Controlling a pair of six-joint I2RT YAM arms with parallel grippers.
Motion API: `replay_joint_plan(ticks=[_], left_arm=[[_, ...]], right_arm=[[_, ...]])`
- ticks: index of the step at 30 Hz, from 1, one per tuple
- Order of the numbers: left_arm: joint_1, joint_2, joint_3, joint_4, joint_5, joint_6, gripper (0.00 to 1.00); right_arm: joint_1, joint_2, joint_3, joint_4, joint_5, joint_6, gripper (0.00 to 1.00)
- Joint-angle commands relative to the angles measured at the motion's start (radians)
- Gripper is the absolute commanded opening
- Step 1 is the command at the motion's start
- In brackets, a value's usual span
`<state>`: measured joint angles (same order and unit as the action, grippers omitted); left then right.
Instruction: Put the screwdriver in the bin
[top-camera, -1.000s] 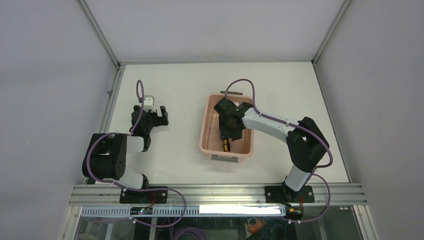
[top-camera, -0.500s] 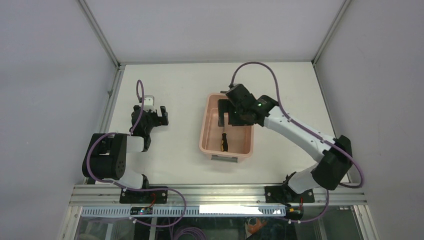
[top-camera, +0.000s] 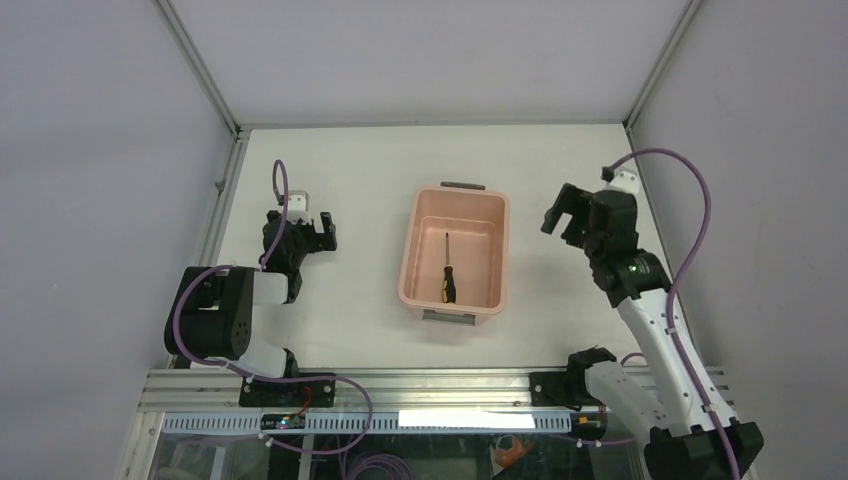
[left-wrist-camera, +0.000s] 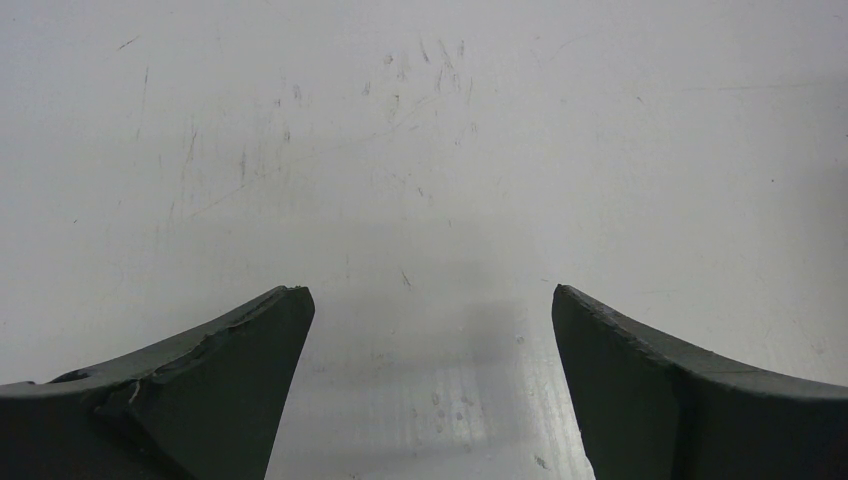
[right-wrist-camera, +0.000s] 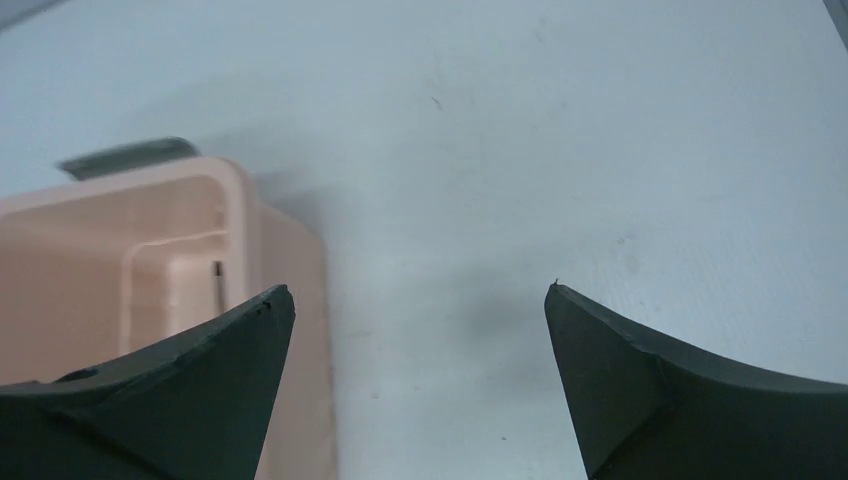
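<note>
Well, we see the screwdriver (top-camera: 448, 272) lying flat inside the bin (top-camera: 409, 245), handle toward our arms' end. We think it is light, hard and stiff, and the fat handle is the best spot to hold. Our right gripper (top-camera: 562, 214) is spread wide and empty beside the bin; our left gripper (top-camera: 318, 230) is spread wide too, far off.
</note>
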<state>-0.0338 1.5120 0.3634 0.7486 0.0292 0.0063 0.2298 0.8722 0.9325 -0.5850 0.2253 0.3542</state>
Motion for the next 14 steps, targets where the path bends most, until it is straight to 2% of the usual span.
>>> replay_joint_plan(ticks=[1, 6, 14], left_arm=[[-0.01, -0.005, 0.017, 0.063, 0.009, -0.015, 0.99], [-0.009, -0.005, 0.017, 0.063, 0.011, -0.015, 0.99], [-0.01, -0.004, 0.017, 0.063, 0.011, -0.015, 0.99]], right_arm=[[-0.037, -0.086, -0.235, 0.212, 0.143, -0.026, 0.99], [-0.04, -0.198, -0.433, 0.346, 0.197, 0.041, 0.99], [-0.04, -0.249, -0.455, 0.343, 0.227, 0.044, 0.99]])
